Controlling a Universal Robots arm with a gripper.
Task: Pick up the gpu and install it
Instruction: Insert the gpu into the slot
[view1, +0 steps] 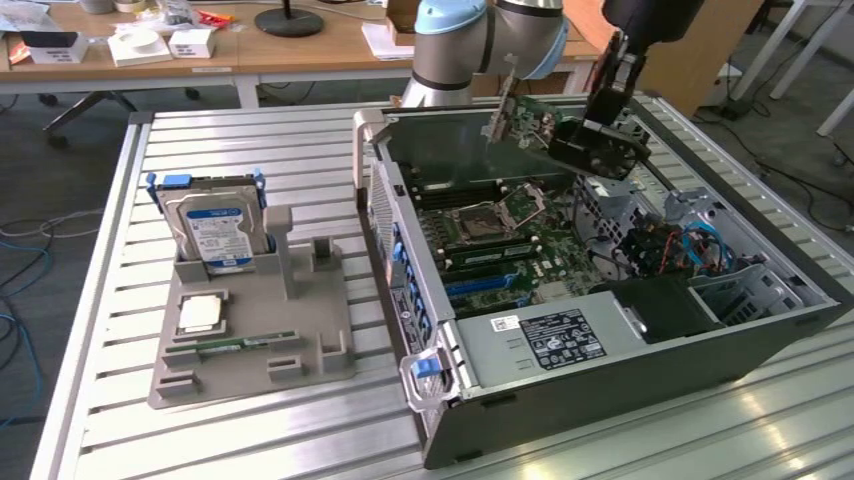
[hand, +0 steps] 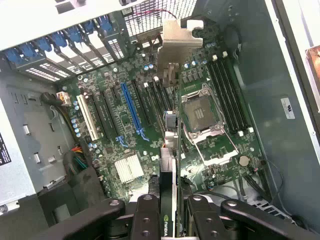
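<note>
A: Where is the gpu held?
B: Pinched by the pincer above the case, at one o'clock from the socket, exterior view.
A: What is added at the wrist?
B: Its edge, and a blue slot.

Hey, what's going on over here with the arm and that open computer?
The robot arm's gripper is closed on the gpu, a thin green circuit card with a black fan shroud and silver end bracket, holding it tilted above the open grey computer case. The card is not yet seated in the green motherboard below. A silver hard drive with a blue label stands in a grey holder tray on the exterior view's left.
</note>
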